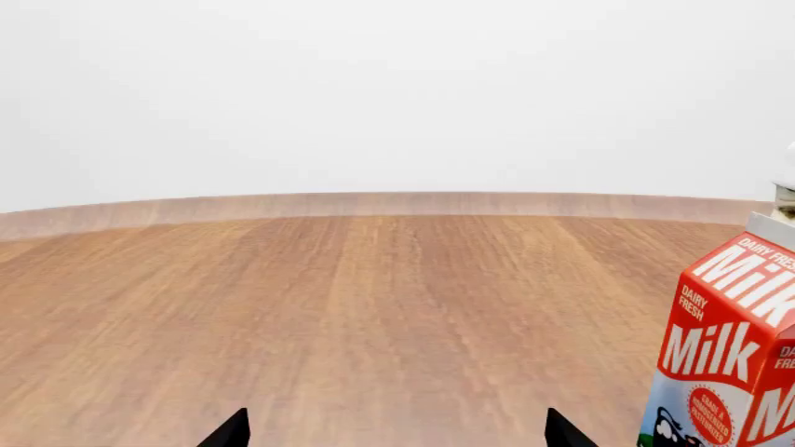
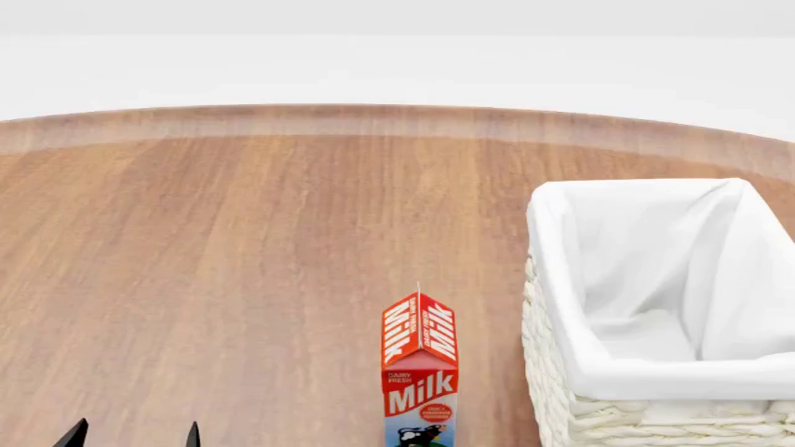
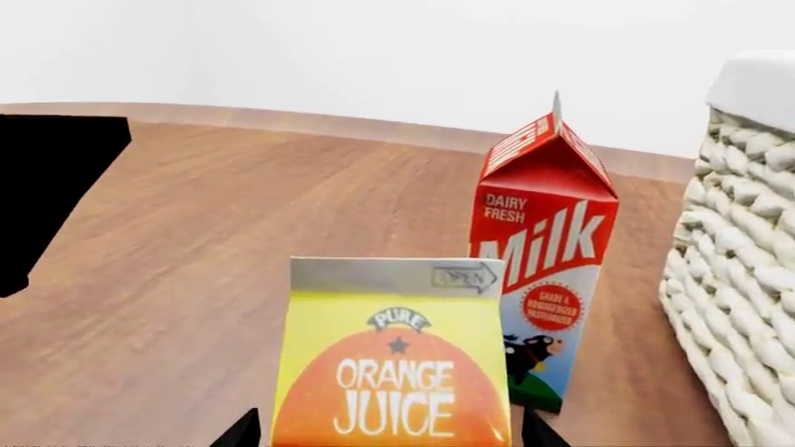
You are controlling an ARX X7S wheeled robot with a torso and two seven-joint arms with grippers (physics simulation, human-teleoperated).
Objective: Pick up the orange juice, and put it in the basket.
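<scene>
— Cartons on the table (image 2: 249, 261), by count?
— Two: one orange juice (image 3: 395, 372) and one milk carton (image 3: 545, 251) (both standing upright).
— Baskets?
— One basket (image 2: 559, 372), wicker with a white liner.
— Grippers in view?
— Two: the left gripper (image 1: 395, 436) and the right gripper (image 3: 387, 433), each showing two dark fingertips.
— Tables?
— One wooden table. Count ends there.

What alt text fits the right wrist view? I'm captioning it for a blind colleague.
An orange juice carton stands upright, close to the camera, between the two dark fingertips of the right tool. Behind it stands a red-and-white milk carton, with the woven basket at the edge, all on a wooden table.
</scene>
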